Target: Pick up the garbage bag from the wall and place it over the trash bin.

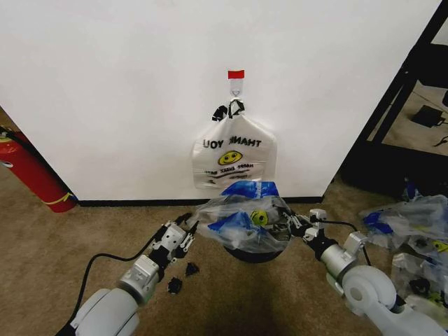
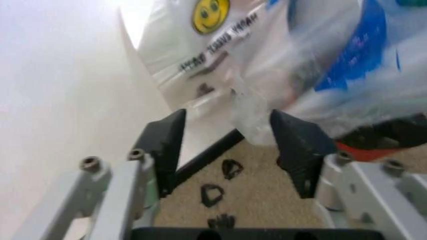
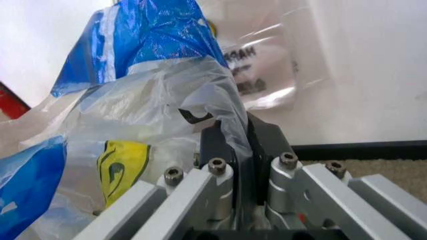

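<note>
Against a plain white wall (image 1: 126, 84), we are draping the garbage bag (image 1: 245, 220) over the trash bin (image 1: 253, 253), which is standing on the carpet just below a whiter THANK YOU bag (image 1: 233, 159) hanging from the hook (image 1: 236, 89). Our right gripper (image 3: 235, 145) is pinching a fold of the film between closed fingers. Our left gripper (image 2: 230, 137) is sitting at the bag's other edge with its fingers spread, a crumpled corner of plastic lying between them but not clamped. We are judging the risk as one-sided tension (only one edge is secured): the slack side could slide off the rim, or the light bin could tip.
</note>
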`<state>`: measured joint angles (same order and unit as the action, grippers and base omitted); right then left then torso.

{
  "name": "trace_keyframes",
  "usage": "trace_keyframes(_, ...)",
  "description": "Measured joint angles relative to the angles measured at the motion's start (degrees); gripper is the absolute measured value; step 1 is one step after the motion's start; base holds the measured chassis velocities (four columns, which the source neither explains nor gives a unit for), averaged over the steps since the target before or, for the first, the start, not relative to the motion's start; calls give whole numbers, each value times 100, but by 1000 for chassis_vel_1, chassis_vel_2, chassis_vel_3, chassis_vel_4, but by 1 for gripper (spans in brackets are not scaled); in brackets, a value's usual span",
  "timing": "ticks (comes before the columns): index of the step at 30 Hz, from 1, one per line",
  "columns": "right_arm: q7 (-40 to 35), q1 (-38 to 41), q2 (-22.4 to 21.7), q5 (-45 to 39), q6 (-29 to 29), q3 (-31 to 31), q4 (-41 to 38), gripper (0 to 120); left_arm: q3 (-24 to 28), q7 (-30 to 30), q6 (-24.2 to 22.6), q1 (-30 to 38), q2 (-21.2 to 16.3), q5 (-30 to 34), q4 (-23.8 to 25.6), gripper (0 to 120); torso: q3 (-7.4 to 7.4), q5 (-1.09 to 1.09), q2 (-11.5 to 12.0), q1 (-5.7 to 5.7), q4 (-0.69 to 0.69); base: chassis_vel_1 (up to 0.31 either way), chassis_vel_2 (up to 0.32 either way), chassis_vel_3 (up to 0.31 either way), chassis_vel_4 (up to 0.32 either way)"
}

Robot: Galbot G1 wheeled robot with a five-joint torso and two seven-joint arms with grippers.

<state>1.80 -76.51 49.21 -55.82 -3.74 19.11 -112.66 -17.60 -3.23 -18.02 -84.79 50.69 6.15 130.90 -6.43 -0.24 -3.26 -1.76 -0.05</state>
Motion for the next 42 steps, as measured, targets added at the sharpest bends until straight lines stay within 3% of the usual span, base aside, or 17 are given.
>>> trace_keyframes(3,129,-46,-32,77,0,-42,-27,2,-23,44,403,161,-14,86,56,67,0,0,0,0,0,0,0,0,0)
trace_keyframes(6,419,-110,-63,339,9,-148,-41,2,19,514,1057,353,-115,-25,-53,81,0,2,0,0,-1,0,0,0,0)
trace_keyframes(12,1083,-134,-102,833,199,-219,-15,2,175,1041,1455,603,-217,-693,-616,98,0,0,0,0,1,0,0,0,0)
trace_keyframes(16,1375,-154,-147,1034,335,-215,-17,2,236,1158,1524,803,-244,-1036,-948,100,0,0,0,0,1,0,0,0,0)
trace_keyframes(20,1455,-204,-152,1133,414,-200,-42,2,255,1165,1511,879,-268,-1056,-1058,95,0,0,0,0,-1,0,0,0,0)
trace_keyframes(30,1513,-318,-135,1189,455,-178,-102,2,304,1113,1188,794,-270,-268,-679,56,0,1,0,0,0,0,0,0,0)
trace_keyframes(42,1513,-410,-106,1293,468,-186,-159,2,250,1391,1186,757,-266,6,-540,16,0,1,0,0,0,0,0,0,0)
